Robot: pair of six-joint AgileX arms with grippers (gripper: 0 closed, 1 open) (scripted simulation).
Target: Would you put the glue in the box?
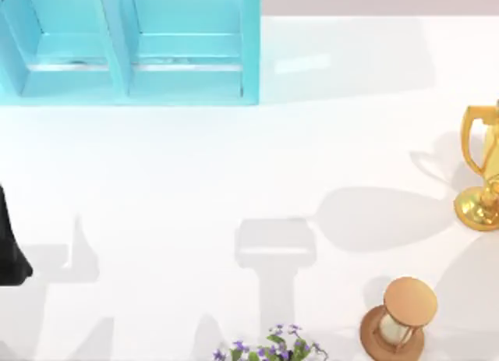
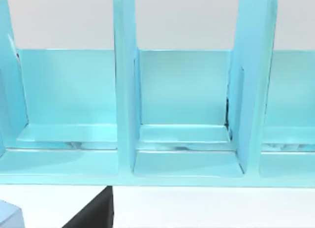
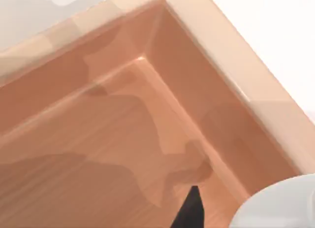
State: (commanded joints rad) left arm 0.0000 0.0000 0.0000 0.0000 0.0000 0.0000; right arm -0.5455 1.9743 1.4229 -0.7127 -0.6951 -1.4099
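From above, the box (image 1: 129, 45) sits at the far left of the white desk (image 1: 195, 166), a light turquoise rectangular container with thick smooth walls and a divider splitting the visible part into two compartments; the floors I can see are bare, with a pale streak along each. At the desk's left edge a dark part of the left arm (image 1: 12, 244) pokes in, and whether its end effector is released or clenched cannot be told. On the right side stands a shiny golden trophy (image 1: 482, 170) with a curved handle and round foot, and nearer the front a wooden hourglass (image 1: 398, 318) with round tan end plates and a glass middle. A small bunch of purple flowers with green leaves (image 1: 273, 345) lies at the front edge. In the left wrist view the box (image 2: 187, 114) faces the camera close up: three compartments between upright dividers, glossy turquoise, all holding nothing, with a dark wedge at the picture's lower edge. In the right wrist view a wooden tray (image 3: 147, 119) with a light rim and orange-brown grained interior appears, holding nothing, with a dark pointed tip low down; the right end effector's state cannot be told. The glue cannot be located.
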